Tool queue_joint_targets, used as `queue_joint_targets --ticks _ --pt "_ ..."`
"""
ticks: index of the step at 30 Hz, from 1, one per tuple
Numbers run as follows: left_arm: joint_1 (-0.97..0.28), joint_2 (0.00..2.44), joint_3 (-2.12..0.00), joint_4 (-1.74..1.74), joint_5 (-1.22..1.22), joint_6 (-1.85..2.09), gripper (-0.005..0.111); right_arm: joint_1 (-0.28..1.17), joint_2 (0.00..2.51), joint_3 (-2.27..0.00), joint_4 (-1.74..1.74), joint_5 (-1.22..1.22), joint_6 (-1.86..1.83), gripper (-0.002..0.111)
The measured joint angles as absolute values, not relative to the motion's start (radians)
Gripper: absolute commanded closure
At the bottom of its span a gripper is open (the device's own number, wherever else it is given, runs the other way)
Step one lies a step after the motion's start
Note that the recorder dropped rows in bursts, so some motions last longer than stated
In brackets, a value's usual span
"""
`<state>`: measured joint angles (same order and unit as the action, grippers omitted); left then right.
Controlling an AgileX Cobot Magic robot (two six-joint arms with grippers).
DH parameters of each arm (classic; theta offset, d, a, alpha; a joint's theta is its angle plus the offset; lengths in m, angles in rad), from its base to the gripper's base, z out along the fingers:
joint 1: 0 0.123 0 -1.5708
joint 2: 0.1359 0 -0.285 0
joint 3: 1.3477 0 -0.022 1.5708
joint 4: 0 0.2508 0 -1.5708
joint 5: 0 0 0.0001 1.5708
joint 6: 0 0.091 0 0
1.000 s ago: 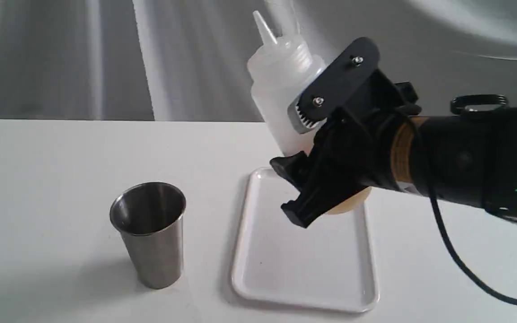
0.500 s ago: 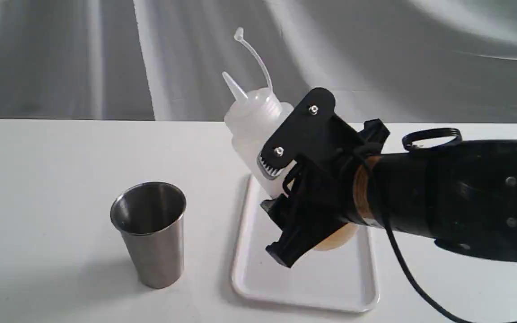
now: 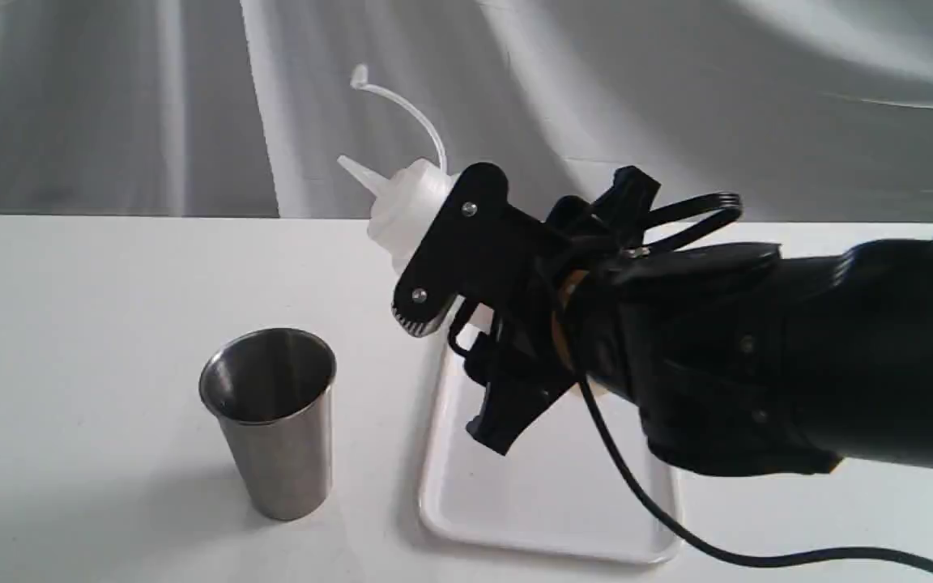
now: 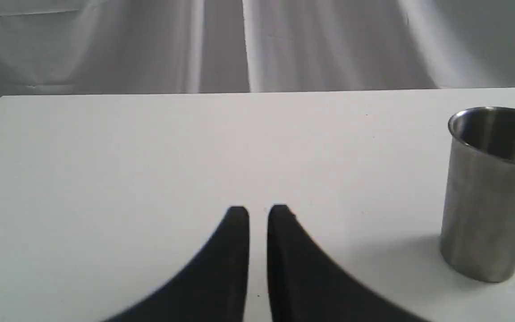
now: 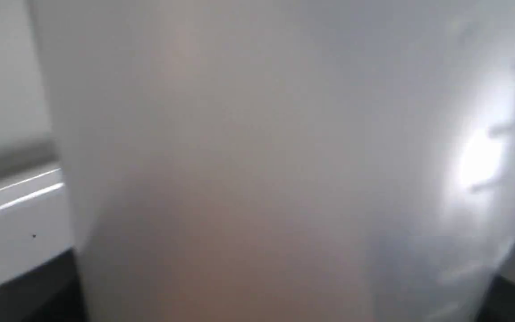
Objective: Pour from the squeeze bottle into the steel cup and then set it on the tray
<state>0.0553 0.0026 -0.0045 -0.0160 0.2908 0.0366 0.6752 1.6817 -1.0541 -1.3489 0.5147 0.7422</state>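
**Bottle tipped above the tray, cup standing beside it**

The right gripper (image 3: 457, 368) is clamped on the body of the bottle (image 3: 406, 202) and holds it in the air over the tray's (image 3: 547, 502) far left corner. The bottle leans well over, with its nozzle (image 3: 353, 168) pointing up and away from the tray, toward the cup's side. The cap strap (image 3: 359, 74) arcs above the nozzle. In the right wrist view the bottle's translucent wall (image 5: 257, 156) fills the frame, and a brownish tint shows through part of it.

The cup (image 3: 272, 421) stands upright on the table (image 3: 70, 324), left of the tray and apart from it. Its inside shows dark reflective steel, and I cannot tell whether it holds anything.

The tray lies flat, its white floor bare where visible.

The left gripper (image 4: 257, 214) hangs low over the table, its fingers drawn to a thin slit and holding nothing, with the cup (image 4: 490, 197) off to one side.
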Motion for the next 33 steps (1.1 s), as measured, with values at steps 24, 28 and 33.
queue_joint_targets --ticks 24,28,33 --pt "0.055 0.003 -0.004 -0.016 0.291 0.037 0.098 0.728 1.807 -1.153 -1.502 0.687 0.549 0.097" --pt "0.055 0.003 -0.004 -0.016 0.291 0.037 0.098 0.733 1.823 -1.178 -1.529 0.693 0.512 0.097" --pt "0.055 0.003 -0.004 -0.016 0.291 0.037 0.098 0.743 1.853 -1.178 -1.547 0.7 0.446 0.097"
